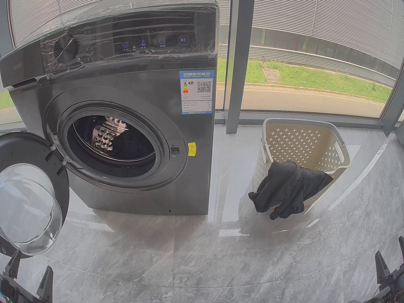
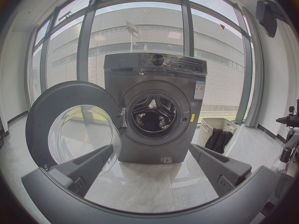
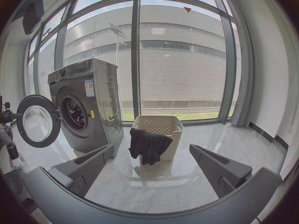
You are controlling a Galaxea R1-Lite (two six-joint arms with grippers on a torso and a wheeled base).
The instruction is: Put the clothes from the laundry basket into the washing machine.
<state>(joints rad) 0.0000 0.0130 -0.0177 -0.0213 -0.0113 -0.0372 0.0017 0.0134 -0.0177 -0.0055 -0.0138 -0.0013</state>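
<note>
One dark garment (image 1: pixel 288 188) is draped over the near rim of the cream laundry basket (image 1: pixel 294 144), with part of it hanging down the outside wall towards the floor (image 1: pixel 168 249). The basket is stood on the grey marbled floor by the window (image 1: pixel 320 43), to the right of the washing machine (image 1: pixel 126 85) and apart from it. The machine's round door (image 1: pixel 29 203) is swung fully open to the left, so that the metal drum (image 1: pixel 107 135) is exposed. The left gripper (image 2: pixel 151 148) is held low in front of the open door, its fingers spread wide and nothing grasped. The right gripper (image 3: pixel 151 147) is held low facing the basket, well apart from it, likewise released and empty.
</note>
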